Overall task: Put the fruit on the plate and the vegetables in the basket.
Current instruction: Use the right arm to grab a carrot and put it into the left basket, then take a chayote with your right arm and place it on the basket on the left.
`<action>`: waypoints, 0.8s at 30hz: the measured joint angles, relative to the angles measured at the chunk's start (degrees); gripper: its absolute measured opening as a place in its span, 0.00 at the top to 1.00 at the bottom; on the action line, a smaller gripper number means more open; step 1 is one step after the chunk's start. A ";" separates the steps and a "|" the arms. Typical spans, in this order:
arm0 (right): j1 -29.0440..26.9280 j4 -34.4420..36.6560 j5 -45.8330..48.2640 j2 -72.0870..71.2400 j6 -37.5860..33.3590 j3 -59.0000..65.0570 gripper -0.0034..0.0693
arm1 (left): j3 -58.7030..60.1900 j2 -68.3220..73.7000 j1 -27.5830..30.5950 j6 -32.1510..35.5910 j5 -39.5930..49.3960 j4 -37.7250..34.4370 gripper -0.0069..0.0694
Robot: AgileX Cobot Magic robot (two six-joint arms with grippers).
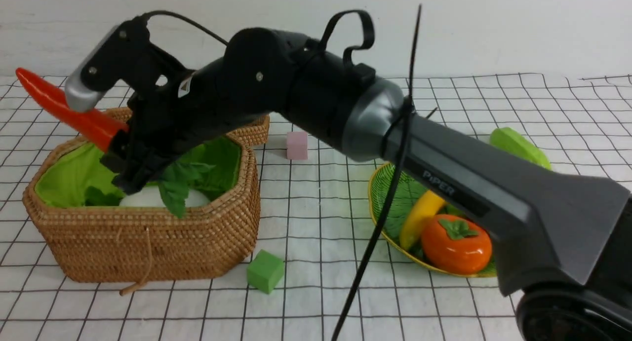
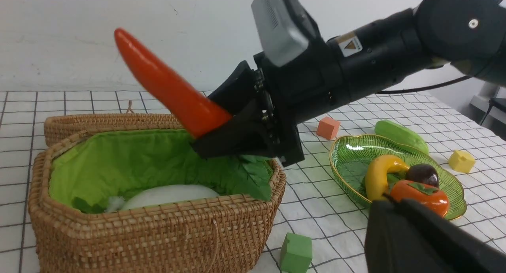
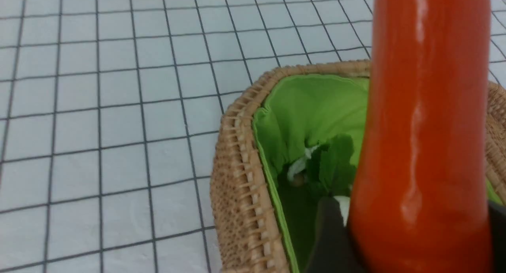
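My right gripper (image 1: pixel 116 148) is opening around the thick end of the orange carrot (image 1: pixel 64 109), which is tilted above the green-lined basket (image 1: pixel 148 247); the tip points up and away. The carrot also shows in the left wrist view (image 2: pixel 166 87) and the right wrist view (image 3: pixel 423 127). The white radish (image 1: pixel 143 198) lies in the basket. The green plate (image 1: pixel 382 193) holds the banana (image 1: pixel 419 217), the persimmon (image 1: pixel 456 245) and the mangosteen (image 2: pixel 423 174). The light-green gourd (image 1: pixel 518 146) lies on the cloth behind the plate. My left gripper (image 2: pixel 391 204) is shut and empty, high above the table.
The woven lid (image 1: pixel 252 129) leans behind the basket. A green cube (image 1: pixel 265 271) sits by the basket's front corner and a pink cube (image 1: pixel 296 145) lies behind it. An orange cube (image 2: pixel 328 127) and a yellow cube (image 2: pixel 461 161) lie near the plate.
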 joint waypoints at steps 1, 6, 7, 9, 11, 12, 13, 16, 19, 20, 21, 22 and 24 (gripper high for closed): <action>0.00 -0.30 0.00 0.07 -0.08 0.00 0.29 | 0.00 0.00 0.00 0.00 0.00 0.00 0.91; -0.05 -5.91 5.81 -2.28 3.86 0.00 0.03 | 0.00 0.00 0.00 0.00 -0.18 0.00 0.90; -0.10 -8.44 9.25 -4.15 6.23 0.00 0.03 | 0.00 0.00 0.00 0.00 -0.57 0.00 0.90; -0.33 -11.66 13.40 -6.52 9.34 -0.03 0.03 | 0.00 0.00 0.00 0.00 -1.36 -0.18 0.90; -1.58 -20.94 23.31 -12.33 15.24 -0.56 0.11 | 0.00 0.06 0.00 0.60 -2.80 -1.69 0.90; -2.81 -25.57 27.56 -14.86 17.43 -0.70 0.18 | 0.00 0.06 0.00 1.66 -3.44 -2.93 0.90; -2.81 -26.36 27.56 -15.23 17.84 -0.70 0.18 | 0.00 0.06 0.00 1.66 -3.44 -3.23 0.90; -9.52 -36.76 32.19 -19.90 24.19 -0.32 0.41 | 0.00 0.12 0.00 8.58 -4.33 -11.24 0.90; -17.38 -39.73 32.51 -22.10 27.44 2.18 0.58 | 0.00 0.12 0.00 16.47 -4.27 -19.04 0.90; -21.03 -39.83 32.57 -23.01 28.20 4.20 0.64 | 0.00 0.12 0.00 20.20 -4.27 -22.72 0.90; -23.53 -39.76 32.57 -23.41 28.33 5.16 0.66 | 0.00 0.12 0.00 22.04 -4.27 -25.06 0.90; -27.38 -39.24 32.64 -23.96 28.49 7.16 0.67 | 0.00 0.12 0.00 26.11 -4.27 -28.25 0.90; -33.30 -36.68 32.64 -24.13 28.56 9.88 0.67 | 0.00 0.12 0.00 30.63 -4.27 -32.07 0.90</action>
